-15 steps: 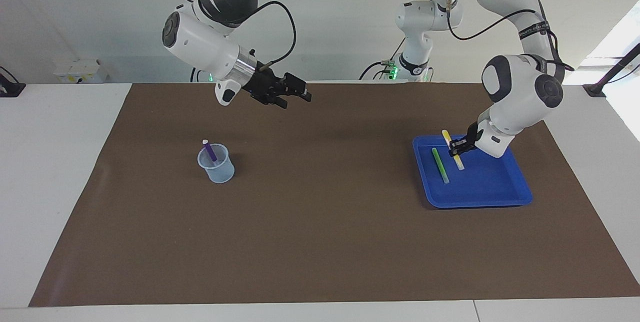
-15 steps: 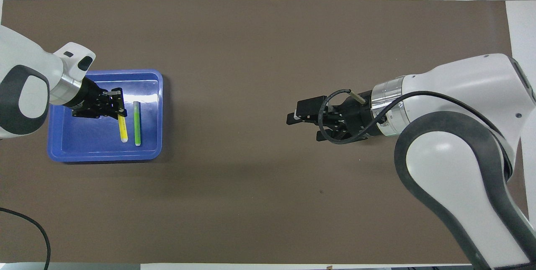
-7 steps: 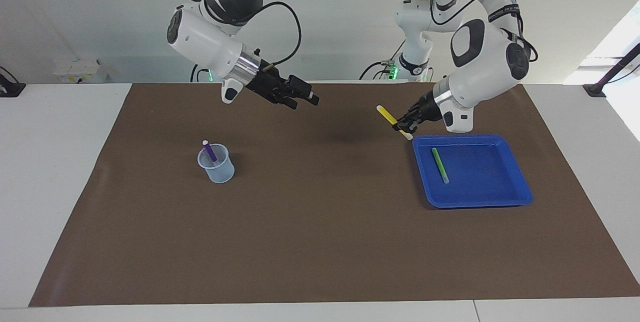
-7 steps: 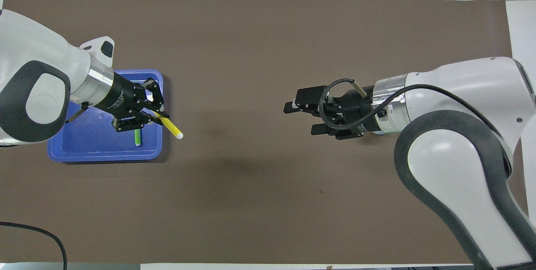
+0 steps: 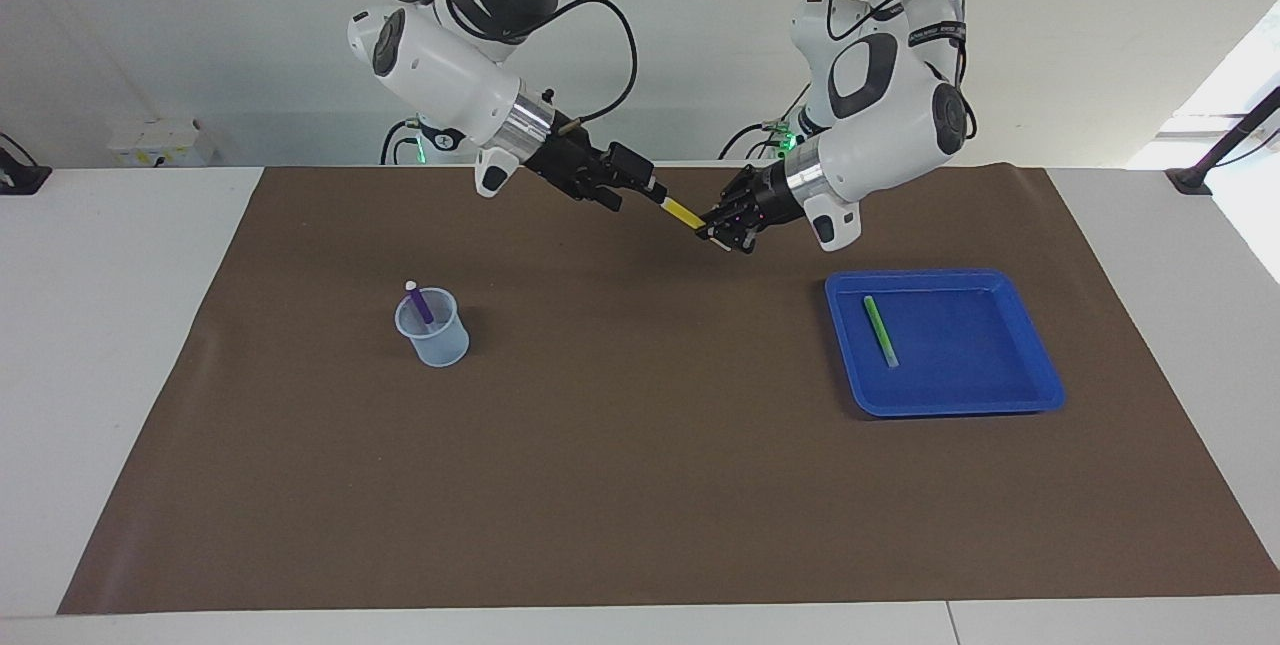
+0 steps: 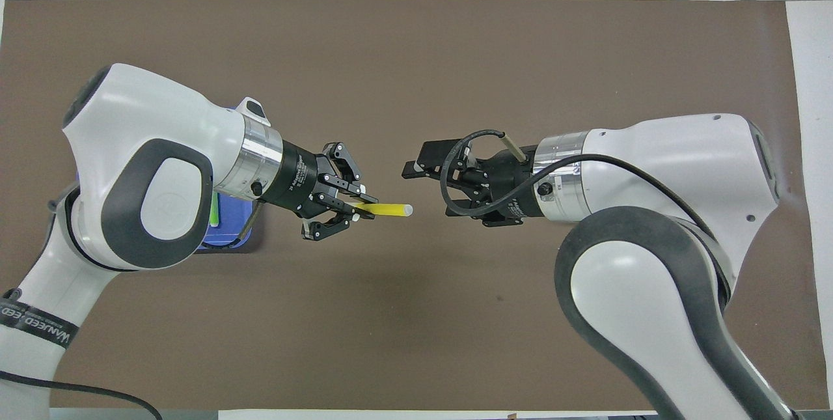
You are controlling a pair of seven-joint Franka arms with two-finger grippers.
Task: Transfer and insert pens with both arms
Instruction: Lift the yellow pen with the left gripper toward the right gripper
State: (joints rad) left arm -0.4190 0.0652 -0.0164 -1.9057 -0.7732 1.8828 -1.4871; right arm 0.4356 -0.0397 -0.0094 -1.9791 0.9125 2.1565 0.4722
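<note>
Mid-air meeting of two grippers over the brown table mat (image 5: 640, 485). The left gripper (image 5: 722, 225), above the mat's middle near the robots' edge, is clamped on a thin yellow marker pen (image 5: 686, 214) whose pale free end points toward the right gripper (image 5: 645, 187). That gripper's fingers are spread wide, empty, just short of the pen's tip. A thin green marker pen (image 5: 880, 330) lies in the blue plastic tray (image 5: 1010, 390) at 3 o'clock; a purple marker pen (image 5: 420, 304) stands tilted in the translucent cup (image 5: 435, 340) at 9 o'clock.
</note>
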